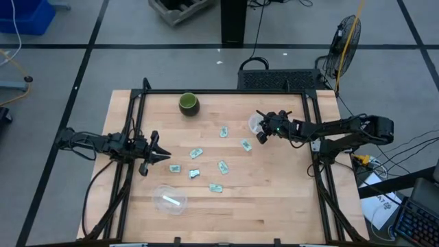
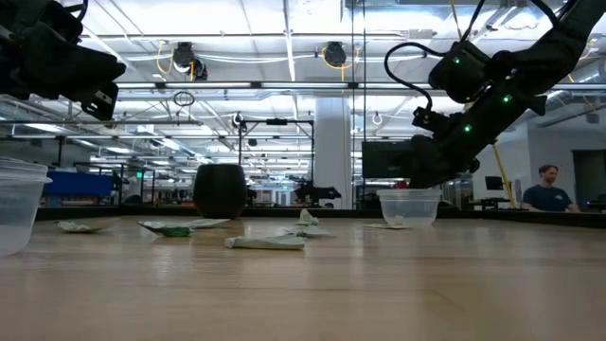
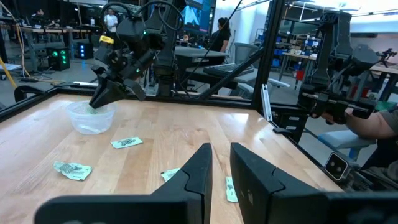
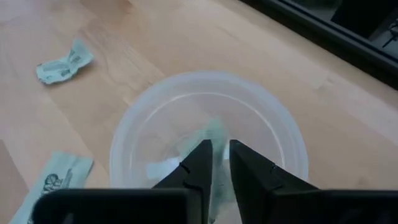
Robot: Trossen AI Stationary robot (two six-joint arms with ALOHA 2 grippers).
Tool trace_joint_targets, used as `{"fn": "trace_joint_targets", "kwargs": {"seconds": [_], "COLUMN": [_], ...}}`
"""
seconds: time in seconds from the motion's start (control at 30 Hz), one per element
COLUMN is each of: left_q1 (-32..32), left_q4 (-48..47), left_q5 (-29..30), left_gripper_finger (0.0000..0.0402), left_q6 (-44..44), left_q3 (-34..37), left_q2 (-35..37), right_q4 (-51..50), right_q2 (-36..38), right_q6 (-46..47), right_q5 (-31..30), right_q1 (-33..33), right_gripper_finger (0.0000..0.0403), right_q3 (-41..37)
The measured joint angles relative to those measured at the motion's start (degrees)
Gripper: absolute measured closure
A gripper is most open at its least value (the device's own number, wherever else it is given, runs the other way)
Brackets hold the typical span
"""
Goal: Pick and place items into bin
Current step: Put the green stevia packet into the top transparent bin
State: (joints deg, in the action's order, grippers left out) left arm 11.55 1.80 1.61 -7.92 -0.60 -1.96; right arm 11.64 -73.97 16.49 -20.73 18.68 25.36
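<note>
printing on the packets (image 4: 53, 180) — none readable.

We cannot read the packet (image 4: 208, 140) inside the clear cup (image 4: 149, 106); the right gripper (image 4: 214, 163) hides most of it, and its print is blurred.

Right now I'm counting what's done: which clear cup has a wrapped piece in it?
The clear cup under the right tool, beside the dark green cup; the near-edge clear cup lies far from it.
</note>
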Motion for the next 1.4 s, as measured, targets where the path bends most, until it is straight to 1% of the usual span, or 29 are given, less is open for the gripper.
{"fn": "trace_joint_targets", "kwargs": {"seconds": [0.23,0.43,0.57,0.67,0.77,0.83,0.97,1.17,1.23,1.4], "left_q1": [0.0,0.0,0.0,0.0,0.0,0.0,0.0,0.0,0.0,0.0], "left_q4": [0.0,0.0,0.0,0.0,0.0,0.0,0.0,0.0,0.0,0.0], "left_q5": [0.0,0.0,0.0,0.0,0.0,0.0,0.0,0.0,0.0,0.0], "left_gripper_finger": [0.0341,0.0341,0.0341,0.0341,0.0341,0.0341,0.0341,0.0341,0.0341,0.0341], "left_q6": [0.0,0.0,0.0,0.0,0.0,0.0,0.0,0.0,0.0,0.0], "left_q3": [0.0,0.0,0.0,0.0,0.0,0.0,0.0,0.0,0.0,0.0], "left_q2": [0.0,0.0,0.0,0.0,0.0,0.0,0.0,0.0,0.0,0.0], "right_q4": [1.2,8.1,12.6,13.9,11.8,9.5,6.7,6.0,6.7,7.2], "right_q2": [0.0,0.0,0.0,0.0,0.0,0.0,0.0,-1.5,-3.5,-8.6], "right_q6": [-0.6,-8.0,-13.3,-17.1,-22.1,-23.7,-23.5,-23.0,-21.7,-22.1], "right_q5": [0.0,0.6,5.8,12.5,20.6,23.0,22.4,22.5,22.6,22.4], "right_q1": [-0.1,-3.4,-6.2,-8.1,-10.1,-11.7,-13.2,-14.0,-13.9,-13.9], "right_gripper_finger": [0.0307,0.0291,0.0295,0.0297,0.0295,0.0292,0.0289,0.0287,0.0286,0.0286], "right_q3": [0.0,0.0,0.0,0.0,0.0,0.0,0.0,0.0,0.1,1.0]}}
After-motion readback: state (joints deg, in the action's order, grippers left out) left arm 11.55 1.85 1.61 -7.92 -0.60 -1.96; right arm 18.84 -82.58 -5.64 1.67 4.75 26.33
